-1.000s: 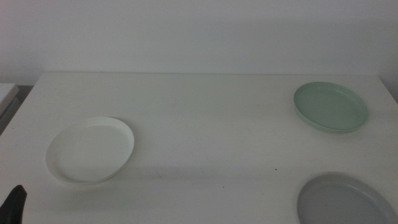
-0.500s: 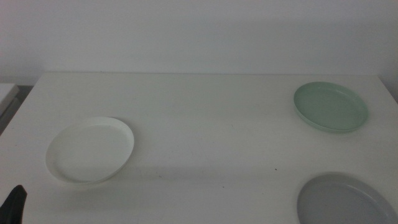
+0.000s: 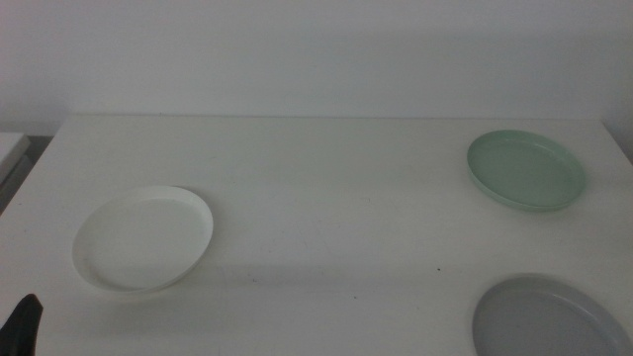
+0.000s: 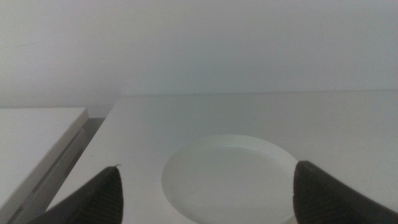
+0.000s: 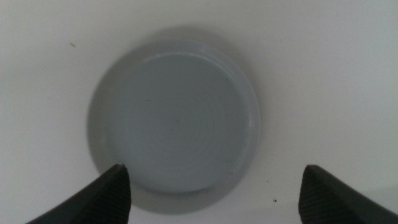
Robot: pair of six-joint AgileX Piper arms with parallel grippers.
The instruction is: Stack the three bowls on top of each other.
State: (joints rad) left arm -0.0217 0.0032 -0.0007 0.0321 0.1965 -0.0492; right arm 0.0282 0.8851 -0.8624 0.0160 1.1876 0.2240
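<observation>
Three bowls lie apart on the white table (image 3: 326,188). The white bowl (image 3: 143,238) is at the left, the mint green bowl (image 3: 525,169) at the far right, and the grey bowl (image 3: 547,319) at the near right corner. Only a dark jaw tip of my left gripper (image 3: 24,322) shows in the middle view, at the bottom left, short of the white bowl. In the left wrist view its jaws stand wide apart, left gripper (image 4: 208,186) open before the white bowl (image 4: 230,177). My right gripper (image 5: 214,190) hangs open straight above the grey bowl (image 5: 174,121), empty.
A second white surface (image 4: 34,140) adjoins the table's left side, separated by a narrow gap. A plain white wall (image 3: 316,49) rises behind the table's far edge.
</observation>
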